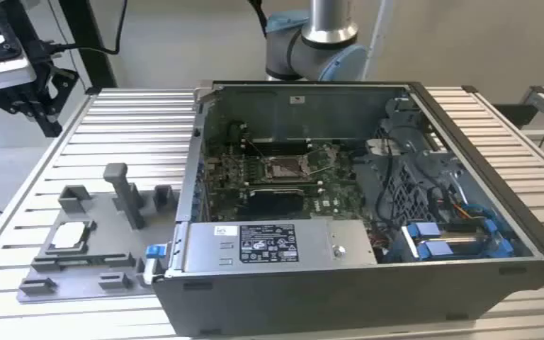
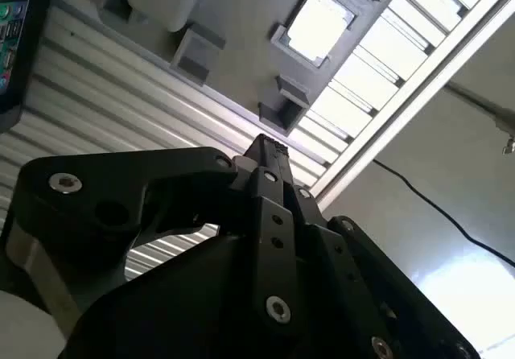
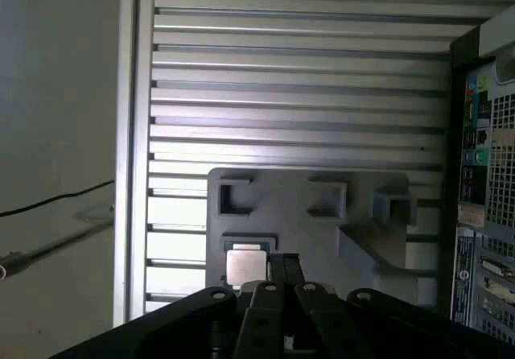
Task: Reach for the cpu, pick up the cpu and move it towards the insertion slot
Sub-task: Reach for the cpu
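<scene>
The cpu (image 1: 69,237), a small silvery square chip, lies flat in a recess of the grey plastic fixture (image 1: 111,248) on the table, at the exterior view's left of the computer case. It also shows in both wrist views: cpu (image 2: 319,25), cpu (image 3: 245,264). My gripper (image 1: 43,113) hangs high over the table's far left corner, well apart from the chip. Its black fingers are shut with nothing between them, as the gripper (image 2: 269,146) and gripper (image 3: 283,264) show. The insertion slot (image 1: 286,166), a metal-framed socket, sits on the green board inside the case.
The open computer case (image 1: 348,297) takes up the table's middle and right. Grey upright blocks (image 1: 121,191) stand on the fixture beside the chip. The slatted metal table (image 1: 130,134) runs out to a left edge, with a cable on the floor (image 2: 434,206) beyond.
</scene>
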You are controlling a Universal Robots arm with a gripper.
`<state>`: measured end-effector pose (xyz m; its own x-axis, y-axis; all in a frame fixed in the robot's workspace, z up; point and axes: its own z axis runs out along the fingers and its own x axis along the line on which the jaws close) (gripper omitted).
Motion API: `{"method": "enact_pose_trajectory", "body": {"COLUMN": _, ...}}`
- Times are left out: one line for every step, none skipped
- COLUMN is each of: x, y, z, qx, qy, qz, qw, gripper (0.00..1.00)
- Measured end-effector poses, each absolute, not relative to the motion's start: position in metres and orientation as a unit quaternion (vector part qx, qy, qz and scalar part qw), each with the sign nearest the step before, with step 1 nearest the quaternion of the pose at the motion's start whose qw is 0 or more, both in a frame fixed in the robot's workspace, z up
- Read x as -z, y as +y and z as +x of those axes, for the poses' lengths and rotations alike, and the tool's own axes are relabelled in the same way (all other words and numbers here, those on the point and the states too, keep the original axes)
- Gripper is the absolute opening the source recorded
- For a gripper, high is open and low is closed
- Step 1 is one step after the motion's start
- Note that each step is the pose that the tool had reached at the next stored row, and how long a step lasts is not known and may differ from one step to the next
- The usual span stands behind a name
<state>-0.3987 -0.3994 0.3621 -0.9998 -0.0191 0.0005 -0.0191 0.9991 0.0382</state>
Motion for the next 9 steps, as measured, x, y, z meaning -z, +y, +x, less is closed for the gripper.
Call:
{"method": "enact_pose_trajectory", "body": {"x": -0.3621, "y": -0.3994, "z": -0.3987, "qx": 0.019, "qy": -1.0, "qz": 0.01, "qw": 0.0, "gripper": 0.0}}
{"method": "enact_pose_trajectory", "body": {"x": -0.3621, "y": -0.3994, "z": -0.3987, "qx": 0.019, "qy": -1.0, "qz": 0.01, "qw": 0.0, "gripper": 0.0}}
{"method": "enact_pose_trajectory", "body": {"x": -0.3621, "y": -0.3994, "z": -0.3987, "qx": 0.019, "qy": -1.0, "qz": 0.01, "qw": 0.0, "gripper": 0.0}}
{"method": "enact_pose_trajectory", "body": {"x": -0.3621, "y": -0.3994, "z": -0.3987, "qx": 0.019, "qy": -1.0, "qz": 0.01, "qw": 0.0, "gripper": 0.0}}
{"method": "enact_pose_trajectory", "body": {"x": -0.3621, "y": -0.3994, "z": -0.3987, "qx": 0.019, "qy": -1.0, "qz": 0.01, "qw": 0.0, "gripper": 0.0}}
{"method": "enact_pose_trajectory", "body": {"x": -0.3621, "y": -0.3994, "z": -0.3987, "qx": 0.019, "qy": -1.0, "qz": 0.01, "qw": 0.0, "gripper": 0.0}}
{"method": "enact_pose_trajectory", "body": {"x": -0.3621, "y": -0.3994, "z": -0.3987, "qx": 0.019, "qy": -1.0, "qz": 0.01, "qw": 0.0, "gripper": 0.0}}
{"method": "enact_pose_trajectory", "body": {"x": -0.3621, "y": -0.3994, "z": -0.3987, "qx": 0.019, "qy": -1.0, "qz": 0.01, "qw": 0.0, "gripper": 0.0}}
{"method": "enact_pose_trajectory", "body": {"x": -0.3621, "y": -0.3994, "z": -0.3987, "qx": 0.019, "qy": -1.0, "qz": 0.01, "qw": 0.0, "gripper": 0.0}}
